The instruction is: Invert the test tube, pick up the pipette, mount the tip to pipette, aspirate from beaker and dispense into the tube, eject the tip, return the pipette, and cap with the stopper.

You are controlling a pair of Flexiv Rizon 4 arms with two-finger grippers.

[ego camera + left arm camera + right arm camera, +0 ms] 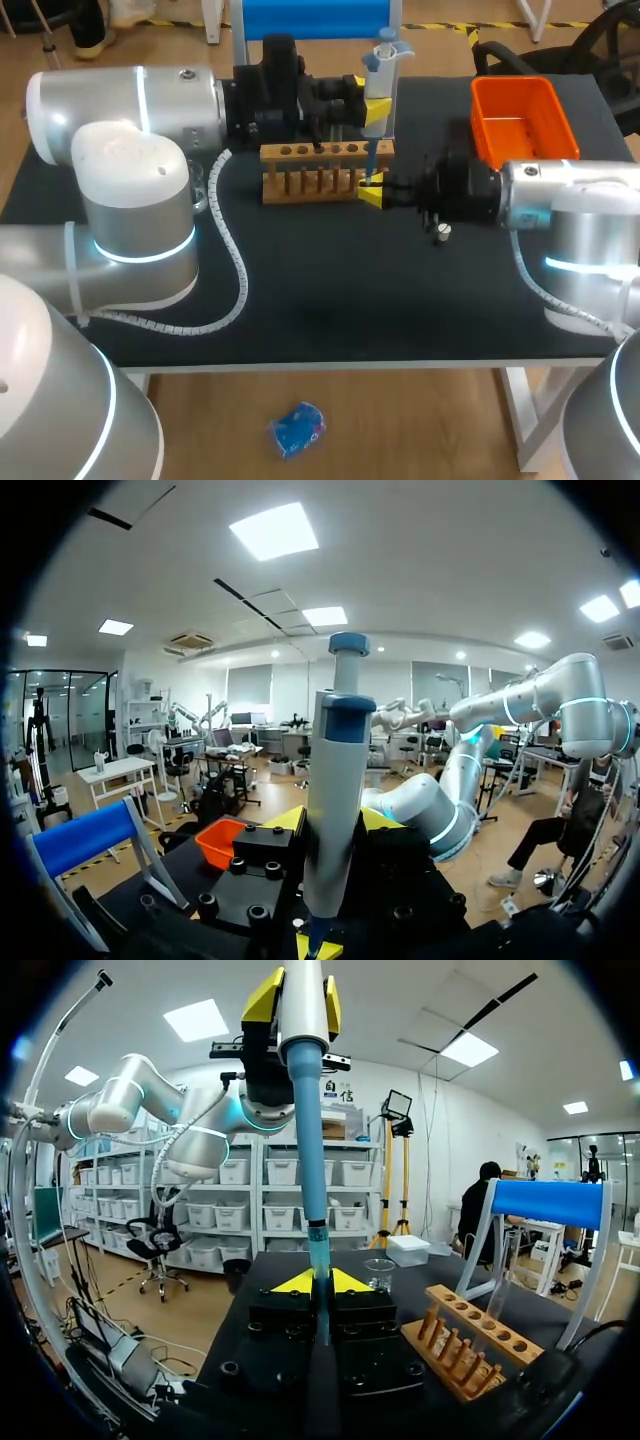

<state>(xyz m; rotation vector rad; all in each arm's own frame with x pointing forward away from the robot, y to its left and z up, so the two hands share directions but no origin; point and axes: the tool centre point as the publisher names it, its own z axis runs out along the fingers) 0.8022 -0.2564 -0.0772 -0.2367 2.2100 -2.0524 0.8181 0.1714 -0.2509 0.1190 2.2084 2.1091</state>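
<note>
Your left gripper pinches the pipette upright at the table's 12 o'clock, above the wooden rack. Your right gripper, at the rack's 3 o'clock end, clamps the pipette's tip. The blue tip points down between its fingers. Orange bin sits at 1 o'clock

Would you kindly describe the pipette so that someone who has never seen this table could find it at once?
Start at the wooden rack at the back middle of the black table. Above its right end, the left tool holds the pipette upright. It is the only tall grey stick with a blue knob on top and a thin blue tip pointing down.
</note>
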